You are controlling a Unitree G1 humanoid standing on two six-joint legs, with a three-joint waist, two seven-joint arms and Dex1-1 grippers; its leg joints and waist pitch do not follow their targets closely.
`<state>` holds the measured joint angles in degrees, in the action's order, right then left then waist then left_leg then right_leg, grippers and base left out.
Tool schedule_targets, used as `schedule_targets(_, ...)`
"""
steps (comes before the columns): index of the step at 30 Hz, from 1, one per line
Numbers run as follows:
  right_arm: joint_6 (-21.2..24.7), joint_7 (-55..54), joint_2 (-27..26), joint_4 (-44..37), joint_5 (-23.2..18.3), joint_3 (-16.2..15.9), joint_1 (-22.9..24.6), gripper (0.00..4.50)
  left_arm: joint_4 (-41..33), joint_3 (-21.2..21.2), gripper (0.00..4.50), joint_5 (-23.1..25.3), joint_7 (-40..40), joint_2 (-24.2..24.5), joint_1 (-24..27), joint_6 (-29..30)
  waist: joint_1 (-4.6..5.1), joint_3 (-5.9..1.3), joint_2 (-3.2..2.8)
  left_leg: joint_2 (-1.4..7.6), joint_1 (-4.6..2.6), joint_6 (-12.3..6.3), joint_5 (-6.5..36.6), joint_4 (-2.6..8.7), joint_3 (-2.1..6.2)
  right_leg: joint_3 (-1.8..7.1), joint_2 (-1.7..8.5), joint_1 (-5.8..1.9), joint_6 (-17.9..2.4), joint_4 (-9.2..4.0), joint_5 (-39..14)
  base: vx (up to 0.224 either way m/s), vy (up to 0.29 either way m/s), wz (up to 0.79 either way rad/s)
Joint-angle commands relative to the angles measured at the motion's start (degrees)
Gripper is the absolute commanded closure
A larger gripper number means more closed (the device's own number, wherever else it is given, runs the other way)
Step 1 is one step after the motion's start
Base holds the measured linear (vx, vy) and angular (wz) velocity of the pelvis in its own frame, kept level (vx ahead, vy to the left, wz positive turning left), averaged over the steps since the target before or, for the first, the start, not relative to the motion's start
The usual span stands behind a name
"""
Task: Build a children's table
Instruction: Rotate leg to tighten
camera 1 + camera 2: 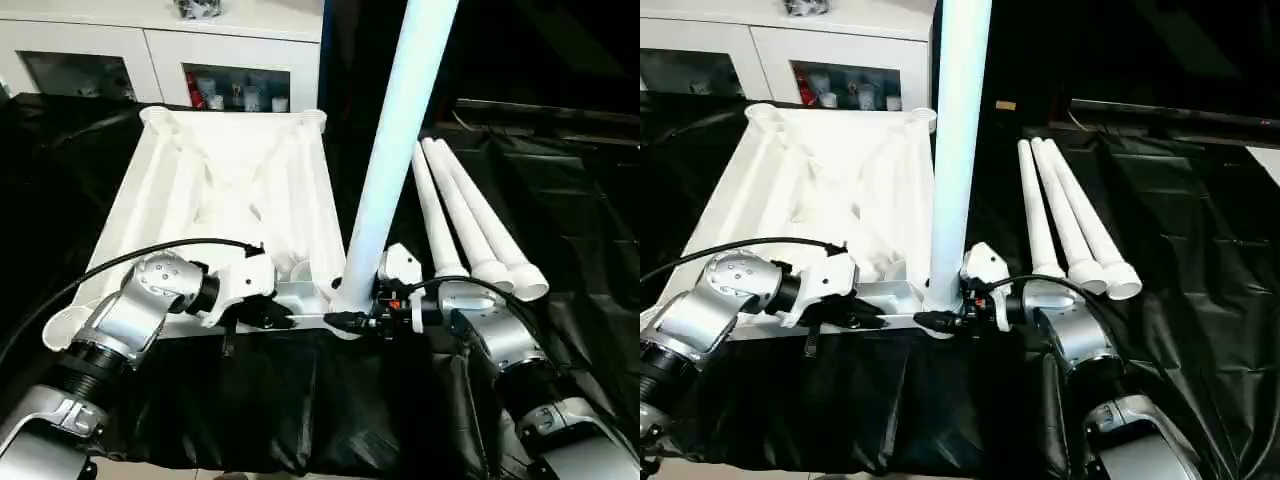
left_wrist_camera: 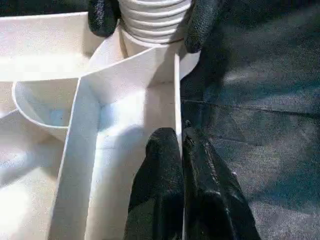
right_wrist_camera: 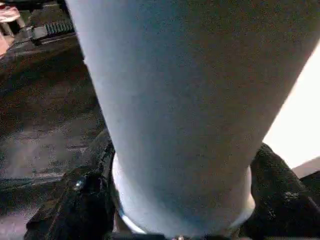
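Observation:
The white tabletop (image 1: 230,180) lies upside down on black cloth, ribs and round corner sockets facing up. One white leg (image 1: 395,140) stands upright in the near right corner socket. My right gripper (image 1: 345,320) is shut on that leg's base, one black finger on each side of it (image 3: 85,200). My left gripper (image 1: 280,318) is shut on the tabletop's thin near rim wall (image 2: 177,90), just left of that socket. The leg's ribbed end (image 2: 155,20) sits in the socket between the right gripper's fingers.
Three more white legs (image 1: 470,220) lie side by side on the black cloth to the right of the tabletop. A white glass-door cabinet (image 1: 160,60) stands behind the tabletop. Black cloth (image 1: 300,400) covers the table in front.

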<state>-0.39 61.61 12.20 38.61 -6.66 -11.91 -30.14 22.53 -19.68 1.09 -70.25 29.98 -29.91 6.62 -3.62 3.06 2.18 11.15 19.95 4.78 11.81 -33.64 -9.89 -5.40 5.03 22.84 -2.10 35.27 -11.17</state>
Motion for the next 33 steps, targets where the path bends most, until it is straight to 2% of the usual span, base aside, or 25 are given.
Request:
schedule_targets(1,1.10,-9.91,-2.96,4.55,1.81,1.06,-1.30,1.72,1.73,-0.51,4.50,1.35,6.79,-4.25,-1.10,3.61,-0.07,-2.99,-0.51,2.41,-0.23,-0.83,11.04,4.44,0.44,3.57,4.11,-2.98,-12.00,-4.51,-14.10,0.000,0.000,0.00)
schedule_targets(2,1.10,-9.91,-2.96,4.55,1.81,1.06,-1.30,1.72,1.73,-0.51,4.50,1.35,6.79,-4.25,-1.10,3.61,-0.03,-2.87,-0.72,2.40,-0.49,0.14,12.28,4.49,0.48,3.62,4.17,-2.62,-11.16,-4.82,-17.80,0.000,0.000,0.00)
schedule_targets(3,1.03,-16.45,-4.87,7.07,2.50,2.38,-2.18,1.72,2.63,0.22,4.50,2.22,11.35,-6.48,-2.07,5.83,0.05,-2.94,-0.66,2.44,-0.63,0.72,12.56,4.50,0.47,3.68,4.16,-2.52,-10.65,-4.94,-18.94,0.000,0.000,0.00)
schedule_targets(4,1.36,-22.25,-6.79,9.21,2.56,3.69,-3.04,1.73,3.06,0.65,4.50,2.95,15.05,-8.49,-2.78,7.80,0.10,-2.92,-0.58,2.32,-0.47,1.07,12.99,4.55,0.71,3.56,4.21,-2.67,-9.52,-5.20,-21.28,-0.052,-0.004,-0.02)
schedule_targets(5,1.46,-23.97,-7.36,9.85,2.58,4.07,-3.29,1.73,3.19,0.78,4.50,3.17,16.14,-9.08,-2.99,8.39,0.44,-2.95,-0.47,2.38,-0.06,1.43,12.34,4.73,0.82,3.51,4.17,-2.76,-9.00,-5.08,-21.48,-0.052,-0.004,-0.02)
schedule_targets(6,1.78,-28.44,-8.91,11.44,2.56,4.94,-3.96,1.73,3.35,1.01,4.50,3.73,18.71,-10.66,-3.42,9.74,0.38,-2.99,-0.48,2.32,0.01,1.42,12.52,4.69,0.93,3.42,4.19,-2.87,-8.55,-5.19,-21.97,0.000,0.000,0.00)
schedule_targets(7,2.21,-33.96,-10.92,13.47,2.34,6.06,-4.84,1.73,3.22,1.04,4.50,4.46,21.42,-12.52,-3.73,11.24,0.58,-2.88,-0.53,2.31,-0.28,1.49,12.94,4.64,0.76,3.57,4.17,-2.30,-8.35,-5.47,-22.35,0.000,0.000,0.00)
schedule_targets(9,1.56,-40.62,-13.47,15.79,2.44,6.93,-5.90,1.73,2.10,0.37,4.50,5.63,23.76,-14.66,-3.50,12.51,0.62,-2.96,-0.48,2.22,-0.28,1.55,13.67,4.62,0.83,3.43,4.17,-2.33,-7.92,-5.58,-23.65,0.000,0.000,0.00)
schedule_targets(11,0.29,-42.46,-14.59,16.66,2.64,6.94,-6.36,1.73,1.40,-0.42,4.50,6.41,24.23,-15.38,-3.24,12.29,0.50,-3.00,-0.53,2.12,-0.24,0.86,14.14,4.55,0.81,3.40,4.19,-2.16,-6.84,-5.90,-24.40,0.000,0.000,0.00)
schedule_targets(13,-0.59,-42.83,-15.07,16.87,2.89,6.87,-6.53,1.73,1.11,-0.83,4.50,6.81,24.27,-15.65,-3.05,11.95,0.46,-3.15,-0.53,2.16,-0.11,0.57,13.62,4.57,0.84,3.37,4.10,-2.28,-6.83,-5.74,-22.88,0.000,0.000,0.00)
schedule_targets(14,-0.91,-42.26,-15.55,16.98,2.28,7.30,-6.67,1.17,1.00,-1.06,4.50,6.77,23.89,-15.74,-2.84,11.56,0.39,-3.24,-0.64,2.31,0.07,0.25,12.70,4.65,0.84,3.42,4.01,-2.37,-7.56,-5.30,-19.31,0.000,0.000,0.00)
schedule_targets(16,-0.83,-41.26,-15.83,17.01,1.50,7.75,-6.83,1.17,0.99,-1.11,4.50,6.66,23.62,-15.63,-2.71,11.42,0.45,-3.29,-0.73,2.28,0.17,0.02,12.15,4.64,0.77,3.41,3.86,-2.51,-8.44,-4.98,-16.43,0.000,0.000,0.00)
schedule_targets(17,-0.97,-40.70,-15.95,17.10,1.28,8.01,-6.95,0.93,0.99,-1.21,4.50,6.66,23.34,-15.50,-2.62,11.07,0.48,-3.28,-0.72,2.29,0.17,-0.10,12.00,4.64,0.74,3.43,3.84,-2.53,-9.01,-4.85,-15.21,0.000,0.000,0.00)
schedule_targets(21,-1.59,-37.93,-15.46,17.18,1.14,8.79,-7.47,0.59,0.48,-1.54,4.50,6.35,21.24,-14.24,-1.98,9.59,0.49,-3.28,-0.82,2.27,0.27,-0.48,11.98,4.64,0.73,3.44,3.93,-2.71,-9.65,-4.80,-14.84,0.000,0.000,0.00)
schedule_targets(22,-1.94,-35.39,-14.05,16.73,1.64,8.57,-7.44,0.52,-0.21,-1.70,4.50,5.41,18.62,-13.00,-1.38,7.66,0.41,-3.31,-0.81,2.26,0.21,-0.59,12.12,4.59,0.72,3.44,3.98,-2.67,-9.65,-4.87,-14.94,0.000,0.000,0.00)
schedule_targets(24,-2.24,-32.39,-12.55,15.81,1.92,7.99,-7.07,0.52,-0.62,-1.67,4.50,4.55,16.54,-11.92,-0.89,6.42,0.54,-3.44,-0.88,2.28,0.47,-0.96,11.15,4.54,0.75,3.45,3.98,-2.92,-10.08,-4.59,-13.30,0.000,0.000,0.00)
schedule_targets(25,-2.39,-31.17,-12.01,15.32,1.96,7.71,-6.84,0.52,-0.66,-1.73,4.50,4.25,15.64,-11.52,-0.75,5.57,0.50,-3.53,-0.91,2.35,0.26,-1.20,10.32,4.41,0.65,3.46,3.87,-2.80,-10.80,-4.34,-11.13,0.000,0.000,0.00)
schedule_targets(28,-3.54,-26.47,-9.97,14.02,2.13,6.42,-6.11,0.52,-1.22,-1.90,4.50,3.75,13.18,-10.02,-0.13,4.44,0.42,-3.58,-1.04,2.41,0.31,-1.86,7.97,4.24,0.49,3.49,3.76,-2.98,-12.36,-3.77,-6.42,0.000,0.000,0.00)
schedule_targets(29,-4.60,-21.23,-8.07,11.98,1.75,4.88,-4.93,0.52,-1.54,-1.85,4.50,3.13,10.82,-8.86,0.32,3.57,0.35,-3.62,-1.23,2.41,0.20,-1.92,7.86,4.21,0.49,3.45,3.72,-3.00,-12.62,-3.70,-5.87,0.000,0.000,0.00)
schedule_targets(30,-5.24,-17.61,-6.80,10.41,1.36,3.83,-4.05,0.52,-1.71,-1.76,4.50,2.64,9.23,-8.13,0.59,2.96,0.21,-3.67,-1.13,2.38,0.28,-2.36,8.01,4.12,0.47,3.36,3.70,-3.31,-12.68,-3.70,-5.11,0.000,0.000,0.00)
schedule_targets(31,-5.42,-12.36,-4.88,7.72,0.69,2.53,-2.70,0.52,-1.73,-1.69,4.50,2.06,7.02,-6.97,0.83,1.61,0.10,-3.74,-1.18,2.47,0.21,-3.16,7.55,3.99,0.39,3.43,3.71,-3.22,-13.05,-3.53,-3.48,0.000,0.000,0.00)
schedule_targets(32,-5.43,-11.84,-4.71,7.47,0.63,2.43,-2.58,0.52,-1.73,-1.68,4.50,2.00,6.79,-6.86,0.85,1.47,0.00,-3.72,-1.23,2.44,0.01,-3.49,7.34,3.94,0.31,3.48,3.58,-3.11,-13.31,-3.50,-2.54,0.000,0.000,0.00)
schedule_targets(33,-4.64,-7.44,-3.10,5.10,-0.08,1.42,-1.53,0.52,-1.96,-1.43,4.50,0.89,4.51,-6.06,1.11,1.47,0.07,-3.80,-1.27,2.49,-0.15,-3.82,6.47,3.90,0.21,3.58,3.57,-2.99,-14.55,-3.12,-0.34,0.000,0.000,0.00)
